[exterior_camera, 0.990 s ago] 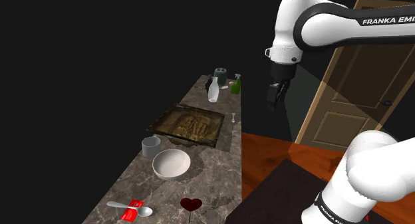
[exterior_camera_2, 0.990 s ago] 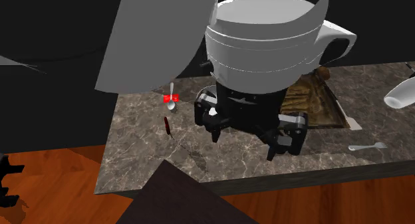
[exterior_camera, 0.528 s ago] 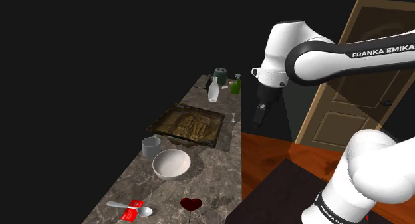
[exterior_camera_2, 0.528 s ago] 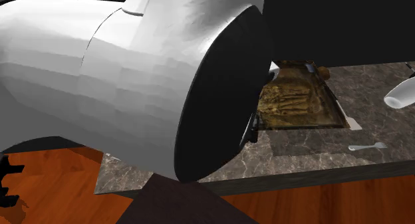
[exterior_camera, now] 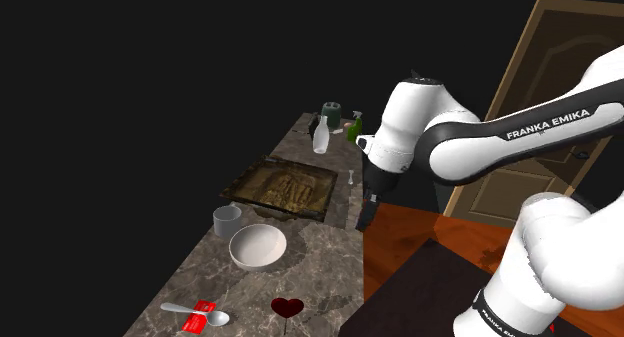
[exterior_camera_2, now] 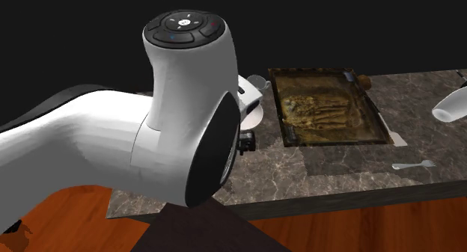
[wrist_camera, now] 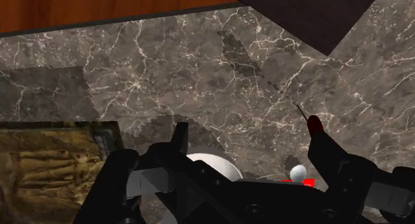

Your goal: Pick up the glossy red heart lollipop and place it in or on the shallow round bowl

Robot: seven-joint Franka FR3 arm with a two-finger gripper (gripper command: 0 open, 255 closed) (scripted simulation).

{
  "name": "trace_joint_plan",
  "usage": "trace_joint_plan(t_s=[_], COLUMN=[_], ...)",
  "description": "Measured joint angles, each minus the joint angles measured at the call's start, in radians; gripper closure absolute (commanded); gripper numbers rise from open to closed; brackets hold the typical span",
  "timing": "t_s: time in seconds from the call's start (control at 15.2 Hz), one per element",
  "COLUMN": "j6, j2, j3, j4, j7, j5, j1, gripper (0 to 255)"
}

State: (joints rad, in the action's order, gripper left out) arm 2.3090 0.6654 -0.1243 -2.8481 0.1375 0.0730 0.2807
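Red and glossy, the heart-shaped lollipop [exterior_camera: 287,307] stands upright on its stick on the marbled table [exterior_camera: 318,268], well apart from the open, empty claw [exterior_camera: 366,217]. It looks light, stiff, brittle and slick; pinching the heart's lobes likely beats its thin stick.

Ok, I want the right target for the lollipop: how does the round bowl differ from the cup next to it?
The bowl is wide, shallow and white; the cup is narrower, taller, straight-walled and greyer. The bowl sits nearer the red heart lollipop, the cup farther back. Both stand upright, open side up, on the marble counter.
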Motion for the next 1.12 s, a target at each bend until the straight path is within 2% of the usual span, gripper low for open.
trace_joint_plan(t_s=[0.4, 0.59, 0.79, 0.92, 0.99, 1.06, 1.12], j6=[0.341, 0.52, 0.676, 0.779, 0.818, 0.847, 0.864], j2=[-0.198, -0.344, -0.464, -0.565, -0.613, -0.659, -0.692], j3=[-0.027, -0.029, -0.015, 0.037, 0.051, 0.05, 0.032], j4=[-0.057, -0.047, -0.039, -0.006, 0.023, 0.057, 0.084], j7=[0.056, 0.1, 0.162, 0.268, 0.377, 0.528, 0.66], j5=[0.074, 0.116, 0.187, 0.304, 0.425, 0.604, 0.762], j1=[0.111, 0.173, 0.266, 0.381, 0.452, 0.496, 0.507], gripper=[0, 0, 0, 0, 0, 0, 0])
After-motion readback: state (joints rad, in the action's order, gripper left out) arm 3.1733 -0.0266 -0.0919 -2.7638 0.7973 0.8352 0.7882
